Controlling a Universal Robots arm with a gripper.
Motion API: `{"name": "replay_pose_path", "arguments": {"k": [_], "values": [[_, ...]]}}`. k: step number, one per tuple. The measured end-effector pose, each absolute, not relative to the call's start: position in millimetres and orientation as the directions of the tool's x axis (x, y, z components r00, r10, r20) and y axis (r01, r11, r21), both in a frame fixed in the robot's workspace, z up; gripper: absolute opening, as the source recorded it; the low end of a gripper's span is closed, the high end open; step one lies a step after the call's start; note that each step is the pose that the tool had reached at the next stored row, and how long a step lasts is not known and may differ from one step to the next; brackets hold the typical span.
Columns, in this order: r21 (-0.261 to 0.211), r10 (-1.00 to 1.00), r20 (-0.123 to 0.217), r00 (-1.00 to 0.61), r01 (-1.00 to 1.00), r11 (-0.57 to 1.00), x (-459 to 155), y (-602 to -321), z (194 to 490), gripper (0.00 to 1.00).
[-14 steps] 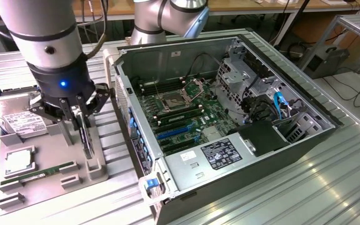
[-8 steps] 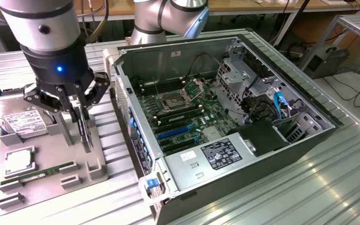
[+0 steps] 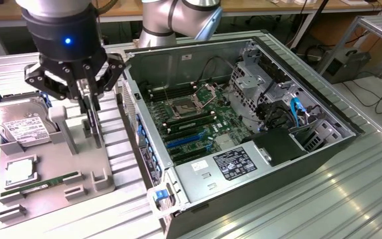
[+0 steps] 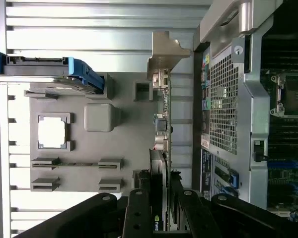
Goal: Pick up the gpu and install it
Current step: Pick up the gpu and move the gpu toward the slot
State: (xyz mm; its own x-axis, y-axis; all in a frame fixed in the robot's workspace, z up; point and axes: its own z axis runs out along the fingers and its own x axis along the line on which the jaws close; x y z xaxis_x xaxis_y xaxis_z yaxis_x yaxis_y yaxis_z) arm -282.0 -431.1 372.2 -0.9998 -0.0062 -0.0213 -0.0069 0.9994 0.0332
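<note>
The gpu (image 3: pixel 95 130) is a thin black card standing on edge over the grey holder tray (image 3: pixel 115 164), at the exterior view's left of the open computer case (image 3: pixel 297 164). My gripper (image 3: pixel 89 103) comes down from above, its fingers closed on the card's upper edge. In the wrist view the gpu (image 4: pixel 161 124) shows edge-on, with its silver bracket (image 4: pixel 165 52) at the far end. There my gripper (image 4: pixel 160 193) has a black finger pressed against each face. Whether the card's lower edge still rests in the holder I cannot tell.
On the same tray sit a silver hard drive (image 3: pixel 20 122) with a white label, a square processor (image 3: pixel 20 172) and a green memory stick (image 3: pixel 42 183). Inside the case lies the motherboard (image 3: pixel 198 119) with blue slots (image 3: pixel 184 142). The case wall stands close beside the card.
</note>
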Motion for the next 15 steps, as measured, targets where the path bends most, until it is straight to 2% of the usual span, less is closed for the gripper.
{"name": "replay_pose_path", "arguments": {"k": [3,15], "values": [[0.035,-0.006,-0.020,-1.000,-0.007,0.999,-266.3,-435.9,392.8,0.26],[0.038,-0.006,-0.010,-1.000,-0.006,0.999,-214.9,-451.2,442.8,0.26]]}}
